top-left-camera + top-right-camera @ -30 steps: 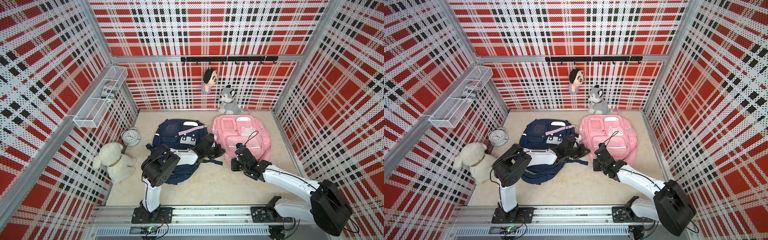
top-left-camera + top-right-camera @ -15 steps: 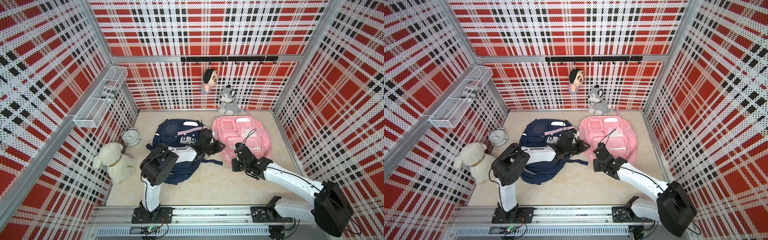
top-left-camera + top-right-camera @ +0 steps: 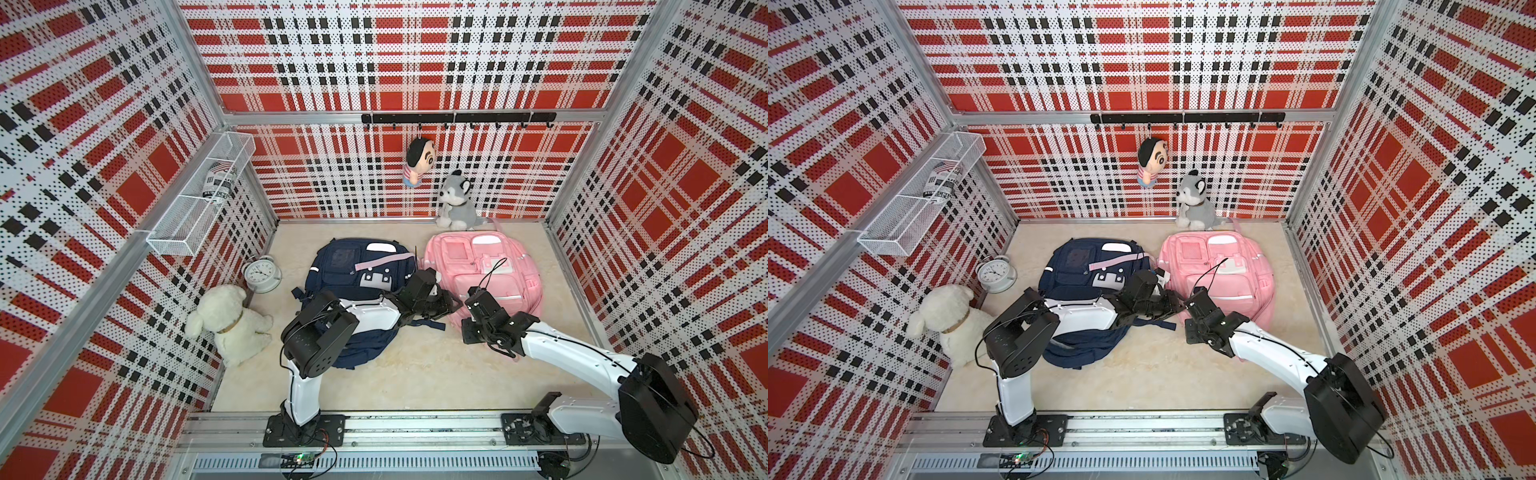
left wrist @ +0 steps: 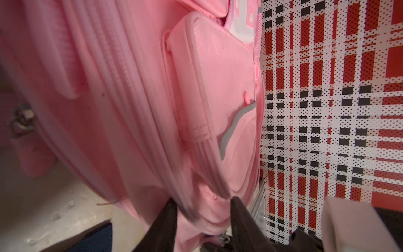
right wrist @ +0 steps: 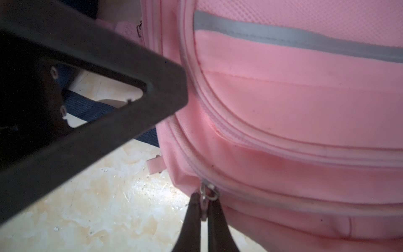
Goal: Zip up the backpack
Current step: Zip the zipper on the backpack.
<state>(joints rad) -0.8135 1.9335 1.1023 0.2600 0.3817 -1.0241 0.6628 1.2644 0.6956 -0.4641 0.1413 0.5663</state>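
Two arms [image 3: 365, 316] are stretched low — left gripper [image 4: 202, 199] spread astride the edge of the pink fabric backpack [image 3: 511, 286], right gripper [image 5: 204, 200] pinched onto its metal zipper pull [image 5: 204, 212].

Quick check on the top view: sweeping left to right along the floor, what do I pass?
white plush dog → alarm clock → navy backpack → pink backpack. The husky plush falls within the pink backpack's span, so it is left out.
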